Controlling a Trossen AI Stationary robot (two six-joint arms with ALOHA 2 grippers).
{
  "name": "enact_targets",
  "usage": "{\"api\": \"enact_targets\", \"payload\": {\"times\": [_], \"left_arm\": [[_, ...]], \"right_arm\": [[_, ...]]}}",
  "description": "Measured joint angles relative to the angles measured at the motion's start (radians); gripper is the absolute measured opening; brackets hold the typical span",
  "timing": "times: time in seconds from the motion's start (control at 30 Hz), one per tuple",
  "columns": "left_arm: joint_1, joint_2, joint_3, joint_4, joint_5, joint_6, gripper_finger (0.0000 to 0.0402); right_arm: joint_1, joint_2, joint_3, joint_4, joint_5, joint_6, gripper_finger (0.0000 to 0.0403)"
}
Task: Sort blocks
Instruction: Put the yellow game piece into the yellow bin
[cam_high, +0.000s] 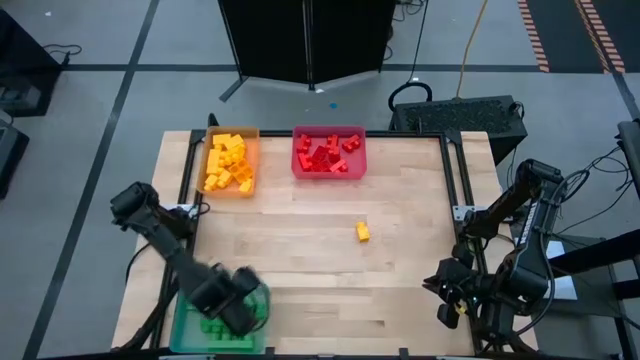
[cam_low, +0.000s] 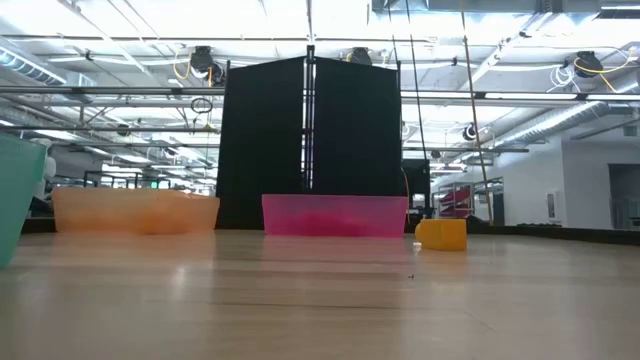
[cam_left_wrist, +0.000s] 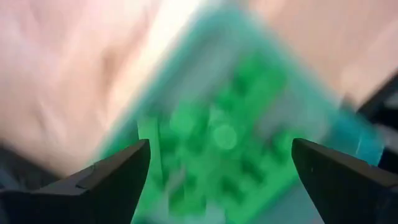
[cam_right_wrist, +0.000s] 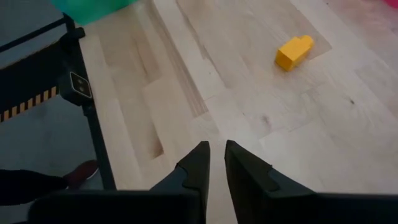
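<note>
Sorting looks nearly finished. Far left, orange tray (cam_high: 231, 163) holds a heap of yellow-orange blocks (cam_high: 228, 165); just right of it, red tray (cam_high: 328, 152) holds the red blocks (cam_high: 325, 156). Near left corner, teal tray (cam_high: 190, 330) holds green blocks (cam_left_wrist: 224, 134), blurred in the left wrist camera and partly hidden by the left gripper in the high view.

Left gripper (cam_high: 238, 300) hangs over the teal tray, fingers spread wide with nothing between them. The picture is smeared, so I cannot tell whether a block just left it; judging by the pose, this is a drop-off over the green pile.

Right gripper (cam_right_wrist: 215, 163) sits at the near right edge of the table (cam_high: 400, 290), fingers almost together with a narrow gap, gripping nothing. It points across bare wood toward the loose piece.

Only one thing appears left: a single yellow block (cam_high: 362, 232) lying alone on the table, right of centre, well apart from every tray. In the low view it shows just right of the red tray, but it stands nearer the camera and is not touching it.

Judgement: all but one block sorted. Remaining work is picking up that yellow block and carrying it far left to the orange tray. No other stray blocks visible on the wood, though the left arm hides part of the near left corner.
</note>
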Motion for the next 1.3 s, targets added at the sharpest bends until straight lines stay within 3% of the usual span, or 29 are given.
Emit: {"api": "enact_targets", "payload": {"times": [0.17,0.33,0.47,0.57,0.67,0.8,0.97,1.17,1.3], "left_arm": [[0.204,-0.001,0.03,0.034,-0.244,0.274,0.0394],[0.463,0.009,0.031,0.319,-0.428,0.553,0.0395],[0.595,0.036,0.031,0.519,-0.316,0.645,0.0395],[0.629,0.053,0.031,0.625,-0.324,0.741,0.0395],[0.665,0.09,0.031,0.851,-0.321,0.95,0.0395],[0.711,0.181,0.042,1.079,-0.205,1.234,0.0395],[0.76,0.324,0.133,0.969,-0.02,1.477,0.0395],[0.763,0.413,0.206,0.958,0.002,1.895,0.0395],[0.765,0.446,0.224,0.922,0.077,2.019,0.0395]], "right_arm": [[0.0,0.0,0.0,0.005,0.0,-0.008,0.0057],[0.0,0.0,0.0,0.006,0.0,-0.015,0.0059],[0.0,0.0,0.0,0.011,-0.001,-0.015,0.006],[0.0,0.0,0.0,0.012,-0.001,-0.015,0.0059],[0.0,0.0,0.0,0.012,0.004,-0.027,0.0059],[0.0,0.0,0.0,0.014,0.005,-0.033,0.0059],[0.001,0.0,0.0,0.031,0.0,-0.018,0.0059],[0.001,0.0,0.0,0.053,-0.001,-0.018,0.0059],[0.001,0.0,0.0,0.065,-0.002,-0.015,0.0059]]}}
